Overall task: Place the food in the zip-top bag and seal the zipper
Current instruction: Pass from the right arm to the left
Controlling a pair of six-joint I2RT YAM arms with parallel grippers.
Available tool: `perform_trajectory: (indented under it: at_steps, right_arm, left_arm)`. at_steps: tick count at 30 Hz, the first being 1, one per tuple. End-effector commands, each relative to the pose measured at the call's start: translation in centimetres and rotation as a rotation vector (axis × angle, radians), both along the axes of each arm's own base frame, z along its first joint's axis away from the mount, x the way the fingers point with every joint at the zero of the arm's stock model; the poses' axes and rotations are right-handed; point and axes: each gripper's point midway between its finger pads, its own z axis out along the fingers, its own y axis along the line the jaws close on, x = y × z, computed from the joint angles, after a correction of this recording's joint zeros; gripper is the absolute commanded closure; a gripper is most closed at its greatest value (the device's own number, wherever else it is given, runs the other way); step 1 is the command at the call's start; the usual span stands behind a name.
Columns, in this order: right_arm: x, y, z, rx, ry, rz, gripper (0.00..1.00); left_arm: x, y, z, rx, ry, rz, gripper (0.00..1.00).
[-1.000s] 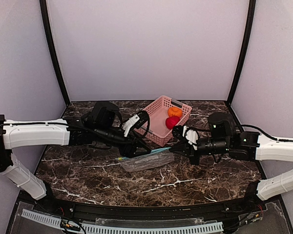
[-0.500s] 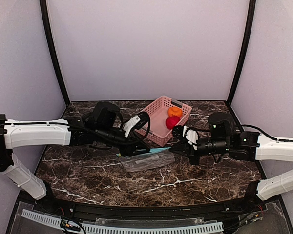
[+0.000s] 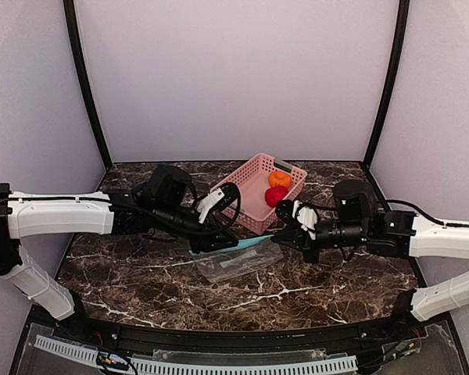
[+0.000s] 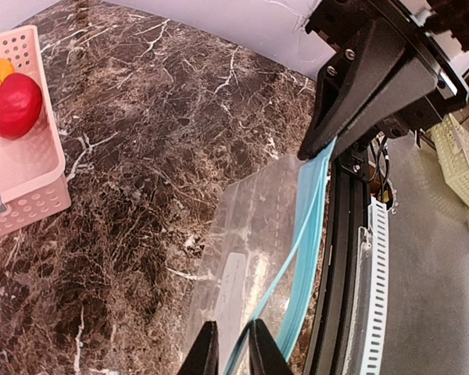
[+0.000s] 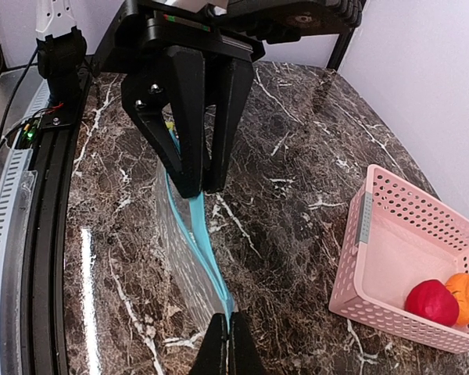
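The clear zip-top bag (image 3: pixel 236 262) lies on the marble between my two grippers, its teal zipper (image 3: pixel 252 243) lifted along the far edge. My right gripper (image 3: pixel 277 238) is shut on the zipper's right end (image 5: pixel 233 308). My left gripper (image 4: pixel 233 355) straddles one teal lip at the other end, jaws narrowed to a small gap with the strip between them. The two lips of the zipper (image 4: pixel 313 211) stand parted. The food, an orange piece (image 3: pixel 279 179) and a red piece (image 3: pixel 275 195), sits in the pink basket (image 3: pixel 246 212) behind the bag.
The pink slotted basket (image 5: pixel 375 258) stands at the back centre, close behind both grippers. A black rail and white slotted strip (image 4: pixel 375 258) run along the table's near edge. Purple walls enclose the table.
My left gripper has narrowed its jaws around the zipper's left end and shifted slightly right. The bag's edge has lifted a little. The right arm has held still.
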Motion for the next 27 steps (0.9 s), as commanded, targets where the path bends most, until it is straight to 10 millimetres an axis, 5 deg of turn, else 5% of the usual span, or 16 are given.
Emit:
perform_trajectory:
  at_steps: [1,8,15,21,27]
  right_arm:
    - [0.2,0.1,1.2,0.040,-0.016,-0.022,1.00]
    - [1.7,-0.4,1.5,0.061,0.010,-0.132,0.96]
    - [4.1,-2.1,2.4,0.125,0.104,-0.354,0.32]
    - [5.0,-1.1,2.7,0.216,0.342,-0.459,0.29]
    - [4.9,2.3,2.3,0.258,0.526,-0.529,0.36]
  left_arm:
    - [-0.8,0.8,-0.5,0.021,0.021,-0.022,0.89]
    - [-1.0,1.0,-0.2,0.004,0.009,-0.024,0.99]
    - [0.6,1.9,1.2,-0.054,-0.065,0.107,0.99]
    - [4.0,4.2,1.8,-0.093,-0.163,0.359,0.99]
    - [6.3,5.8,2.7,-0.127,-0.225,0.573,0.99]
